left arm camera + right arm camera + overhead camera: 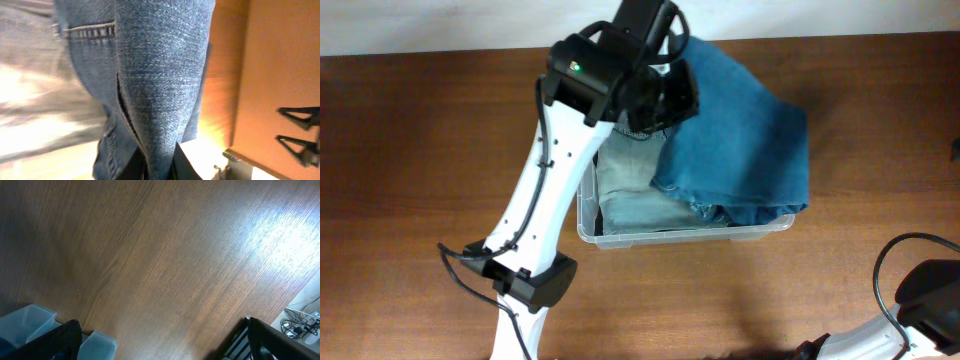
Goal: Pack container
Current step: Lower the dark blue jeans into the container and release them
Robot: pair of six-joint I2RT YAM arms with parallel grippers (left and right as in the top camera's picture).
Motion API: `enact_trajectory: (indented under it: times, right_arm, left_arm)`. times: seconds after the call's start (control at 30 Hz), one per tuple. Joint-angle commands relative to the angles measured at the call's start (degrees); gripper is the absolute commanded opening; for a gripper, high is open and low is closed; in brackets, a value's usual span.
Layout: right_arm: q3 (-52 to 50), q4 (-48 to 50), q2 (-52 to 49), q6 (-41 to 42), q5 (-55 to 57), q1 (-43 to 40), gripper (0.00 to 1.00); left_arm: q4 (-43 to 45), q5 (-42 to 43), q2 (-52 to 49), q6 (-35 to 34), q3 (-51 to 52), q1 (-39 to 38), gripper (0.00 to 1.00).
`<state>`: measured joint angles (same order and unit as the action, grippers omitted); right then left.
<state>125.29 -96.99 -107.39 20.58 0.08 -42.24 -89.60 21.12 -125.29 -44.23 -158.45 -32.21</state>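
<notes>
Your left hand (660,98) is clamped on a fold of dark blue jeans (740,140), the denim pinched tight in its grip. The clear container (690,233) sits right under that hand, with a paler pair of jeans (628,190) lying inside. Your right hand (167,345) hangs spread wide, holding nothing, over the bench (175,255).

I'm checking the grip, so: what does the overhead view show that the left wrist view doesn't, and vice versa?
Overhead only: the clear rectangular plastic tub with the blue denim jeans draped over it. Left wrist only: the denim's weave up close, plus a stitched seam. Both: those jeans and the brown wooden table.
</notes>
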Motion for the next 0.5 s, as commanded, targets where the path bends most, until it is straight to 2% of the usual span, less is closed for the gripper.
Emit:
enact_trajectory:
  times: [0.0,0.1,0.23,0.27,0.3,0.43,0.47]
  right_arm:
    - [0.0,-0.3,1.2,-0.2,0.1,-0.2,0.98]
    - [0.0,-0.3,1.2,-0.2,0.2,-0.2,0.98]
    - [0.0,-0.3,1.2,-0.2,0.2,-0.2,0.98]
    - [0.0,-0.3,1.2,-0.2,0.2,-0.2,0.98]
    - [0.0,-0.3,1.2,-0.2,0.1,-0.2,0.98]
    - [0.0,-0.3,1.2,-0.2,0.2,-0.2,0.98]
    - [0.0,-0.3,1.2,-0.2,0.1,-0.2,0.98]
  left_arm:
    - [-2.1,1.3,1.1,5.9,-0.9,2.1,0.15]
    - [-4.5,1.3,0.9,9.6,-0.9,3.5,0.42]
    - [-7.1,1.7,0.7,13.2,-0.8,5.5,0.46]
    - [-7.1,1.8,0.7,14.4,-0.8,5.9,0.56]
    - [-7.1,1.7,0.7,14.8,-0.8,6.4,0.59]
    - [-7.1,1.6,0.7,16.8,-0.8,8.2,0.59]
    - [-7.1,1.4,0.7,17.9,-0.8,8.6,0.62]
